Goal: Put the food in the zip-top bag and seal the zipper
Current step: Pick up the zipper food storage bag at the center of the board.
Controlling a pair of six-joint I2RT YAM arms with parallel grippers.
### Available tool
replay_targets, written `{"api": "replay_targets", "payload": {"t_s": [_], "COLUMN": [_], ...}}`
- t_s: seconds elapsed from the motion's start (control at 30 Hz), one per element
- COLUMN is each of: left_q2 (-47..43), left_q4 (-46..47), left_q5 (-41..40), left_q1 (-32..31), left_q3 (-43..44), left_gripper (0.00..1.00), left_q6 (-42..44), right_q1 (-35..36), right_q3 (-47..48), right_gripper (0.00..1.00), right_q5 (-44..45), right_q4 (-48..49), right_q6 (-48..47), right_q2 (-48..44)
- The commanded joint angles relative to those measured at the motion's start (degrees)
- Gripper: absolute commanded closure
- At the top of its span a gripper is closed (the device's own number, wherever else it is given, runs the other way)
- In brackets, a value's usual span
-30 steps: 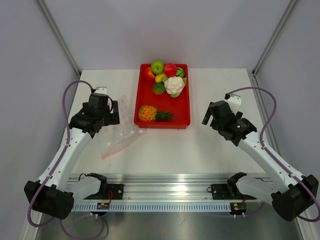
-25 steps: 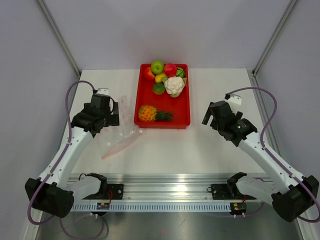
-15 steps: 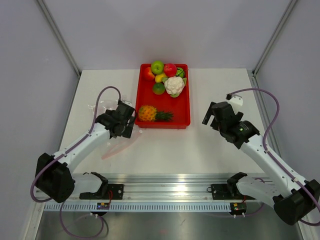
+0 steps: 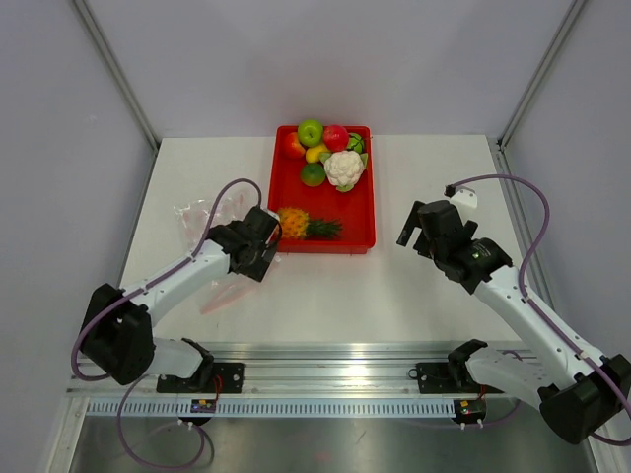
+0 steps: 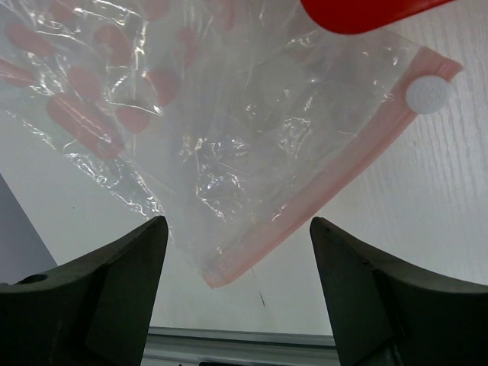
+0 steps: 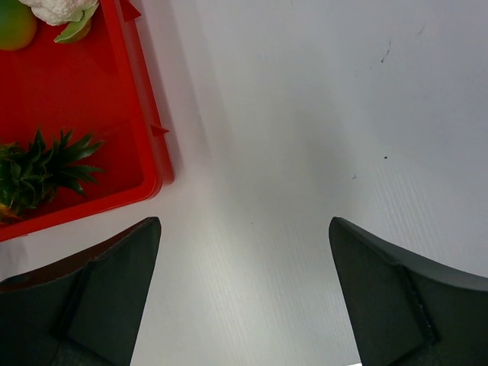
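The clear zip-top bag [image 4: 202, 229] lies flat on the table left of the red tray [image 4: 357, 212]. Its pink-red zipper [image 5: 320, 183] runs diagonally under my left gripper [image 5: 238, 305], with a white slider [image 5: 428, 94] at one end. My left gripper [image 4: 261, 252] is open and empty, hovering over the bag by the tray's front left corner. The food sits in the tray: pineapple [image 4: 293, 223], cauliflower [image 4: 343, 168], green [image 4: 311, 131], red [image 4: 336, 136] and yellow [image 4: 315, 153] fruits. My right gripper [image 4: 412, 231] is open and empty over bare table right of the tray; it also shows in the right wrist view [image 6: 244, 297].
The tray's corner [image 5: 366, 11] shows at the top of the left wrist view. The pineapple's leaves [image 6: 46, 164] and the tray's front rim [image 6: 152, 164] show in the right wrist view. A metal rail [image 4: 325, 379] runs along the table's near edge.
My left arm has swung from the bag's left side rightward across it, to the tray's front left corner. The right arm has hardly moved. The bag has stayed put.
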Motion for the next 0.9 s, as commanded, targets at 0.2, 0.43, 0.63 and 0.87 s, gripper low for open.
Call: {"api": "replay_targets", "payload": {"t_s": [0.2,0.43,0.63,0.87], "left_q2": [5.1,8.3,9.1,5.6], "left_q4": [-1.6,1.2,6.0,6.8], "left_q5": [-2.1,-5.7,-8.1,-7.5], "left_q1": [-1.2,-1.1,-0.3,-0.2], "left_q3": [0.6,0.8,-0.6,-1.0], "left_gripper": [0.21,0.29,0.48,1.00], "left_q6": [0.4,2.6,4.0,3.4], "right_q1": [0.3,0.2,0.2,0.2], "right_q3": [0.5,0.7,0.5,0.1], "right_gripper": [0.00,0.01,0.01,0.01], "right_q5": [-0.8,-1.7,-1.4,-1.7], "right_q4": [0.5,-0.2,-1.6,-1.7], "right_q6": [1.8,2.4,2.9,3.6], "right_q2": [-1.5,-2.6,-4.0,-4.8]}}
